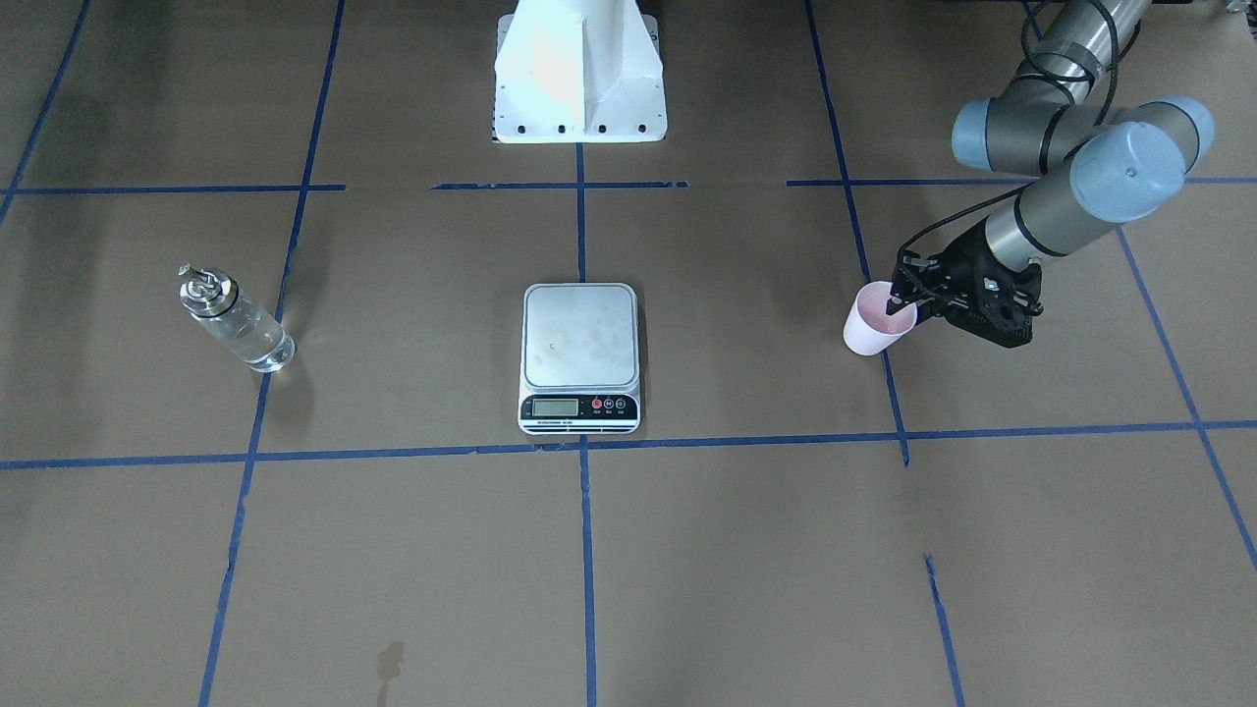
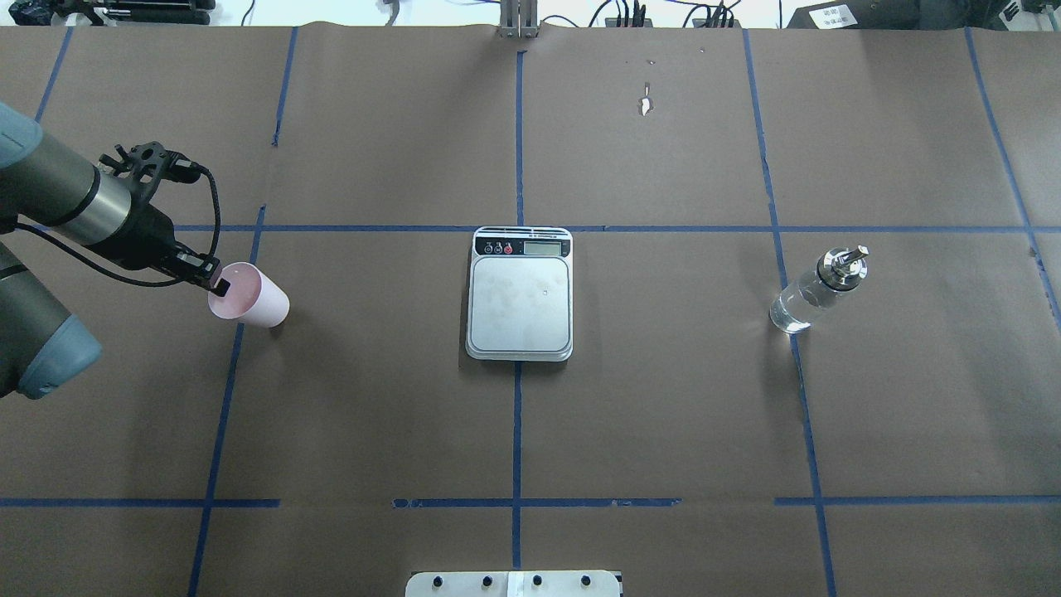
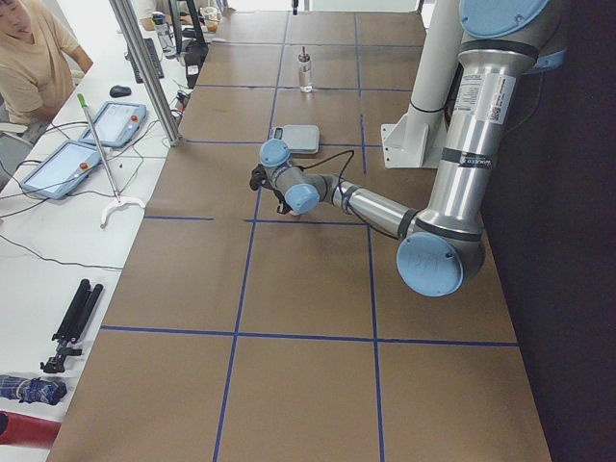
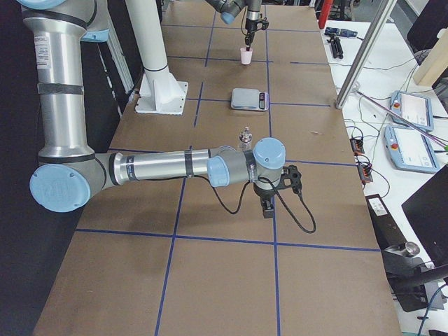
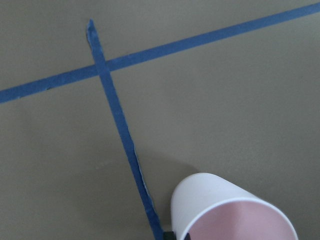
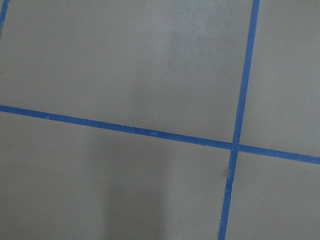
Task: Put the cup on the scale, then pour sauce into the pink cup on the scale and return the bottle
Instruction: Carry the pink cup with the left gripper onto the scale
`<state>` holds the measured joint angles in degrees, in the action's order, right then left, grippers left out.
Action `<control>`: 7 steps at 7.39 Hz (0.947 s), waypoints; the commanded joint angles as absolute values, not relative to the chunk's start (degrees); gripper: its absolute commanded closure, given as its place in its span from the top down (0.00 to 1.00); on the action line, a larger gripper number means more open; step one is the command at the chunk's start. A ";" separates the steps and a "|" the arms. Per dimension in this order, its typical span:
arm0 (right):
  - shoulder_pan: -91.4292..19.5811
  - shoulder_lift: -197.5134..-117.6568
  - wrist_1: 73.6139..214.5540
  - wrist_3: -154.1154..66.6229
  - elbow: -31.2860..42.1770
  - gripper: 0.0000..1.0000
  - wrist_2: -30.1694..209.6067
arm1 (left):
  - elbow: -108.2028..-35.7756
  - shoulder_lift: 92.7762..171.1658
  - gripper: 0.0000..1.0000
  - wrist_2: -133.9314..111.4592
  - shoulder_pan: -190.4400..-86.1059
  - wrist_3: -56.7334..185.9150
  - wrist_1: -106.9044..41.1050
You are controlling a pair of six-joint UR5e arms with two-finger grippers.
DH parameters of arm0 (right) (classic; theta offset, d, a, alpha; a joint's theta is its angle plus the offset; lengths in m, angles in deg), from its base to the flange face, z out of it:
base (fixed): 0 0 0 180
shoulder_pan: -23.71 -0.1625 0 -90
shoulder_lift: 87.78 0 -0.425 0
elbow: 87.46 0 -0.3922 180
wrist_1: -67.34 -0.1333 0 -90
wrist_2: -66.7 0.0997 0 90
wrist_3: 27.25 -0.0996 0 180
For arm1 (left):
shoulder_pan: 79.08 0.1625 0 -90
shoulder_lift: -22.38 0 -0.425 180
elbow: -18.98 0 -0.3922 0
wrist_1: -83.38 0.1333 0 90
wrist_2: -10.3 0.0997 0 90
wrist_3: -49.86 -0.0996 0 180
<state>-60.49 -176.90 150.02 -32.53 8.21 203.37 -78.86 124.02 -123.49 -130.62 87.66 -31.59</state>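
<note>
The pale pink cup (image 2: 253,303) stands on the table's left part, far left of the scale (image 2: 520,303); it also shows in the front view (image 1: 874,324) and the left wrist view (image 5: 230,212). My left gripper (image 2: 217,284) is at the cup's near rim, one finger inside and one outside, and looks shut on the rim. The scale's steel platform (image 1: 579,336) is bare. The clear glass bottle (image 2: 816,292) with its silver spout stands upright to the right, holding clear liquid. My right gripper (image 4: 267,208) shows only in the exterior right view, hanging over the table on the near side of the bottle; I cannot tell its state.
The table is covered in brown paper with a grid of blue tape lines (image 2: 518,431). The robot's white base (image 1: 579,74) stands at the table's near edge. Operators' tablets and cables (image 4: 409,112) lie on a side bench beyond the table.
</note>
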 commanded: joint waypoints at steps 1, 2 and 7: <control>-60.49 -176.90 149.95 -32.52 8.25 1.00 203.37 | -86.80 129.82 0.00 -122.51 -131.55 93.86 -20.59; -60.49 -176.90 150.04 -32.61 8.34 1.00 203.54 | -87.62 135.44 0.00 -121.98 -130.59 102.59 -18.07; -60.49 -176.81 150.04 -32.69 8.08 1.00 203.63 | -72.75 159.16 0.00 -104.14 -114.76 118.50 -10.42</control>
<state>-60.49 -176.78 150.04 -32.66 8.13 203.57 -79.69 151.32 -106.38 -116.27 117.57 -13.26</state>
